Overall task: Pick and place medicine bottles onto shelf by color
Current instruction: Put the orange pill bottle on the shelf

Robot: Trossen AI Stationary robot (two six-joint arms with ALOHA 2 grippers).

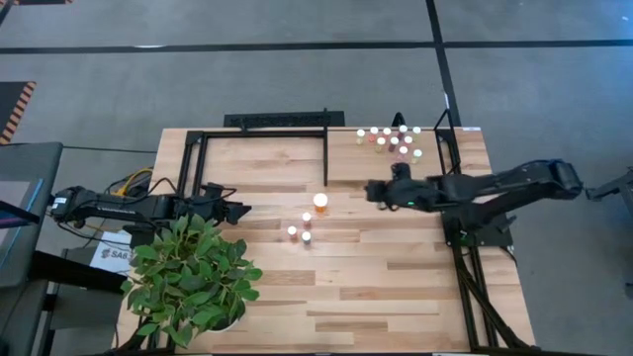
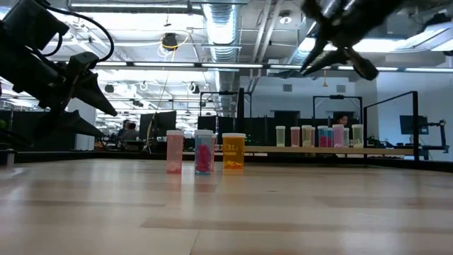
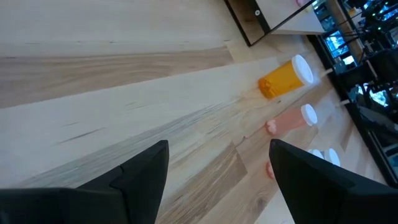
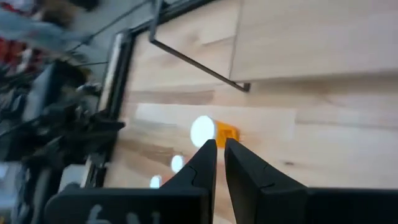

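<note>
The larger orange white-capped bottle (image 1: pixel 320 203) stands upright mid-table with three small white-capped vials (image 1: pixel 300 230) near it. In the low view the orange bottle (image 2: pixel 233 151) stands beside two pink vials (image 2: pixel 174 152). Several more vials (image 1: pixel 391 140) stand on the pale shelf board (image 1: pixel 435 148) at the far right. My left gripper (image 3: pixel 217 180) is open and empty, low over the table left of the bottles (image 1: pixel 237 210). My right gripper (image 4: pixel 221 155) is shut and empty, raised above the table right of the orange bottle (image 1: pixel 371 190).
A potted green plant (image 1: pixel 193 277) stands at the near left, close to my left arm. Black frame bars (image 1: pixel 326 158) run along the table's far part and its right side (image 1: pixel 460 247). Bare plank tabletop (image 1: pixel 376 287) lies on the near side.
</note>
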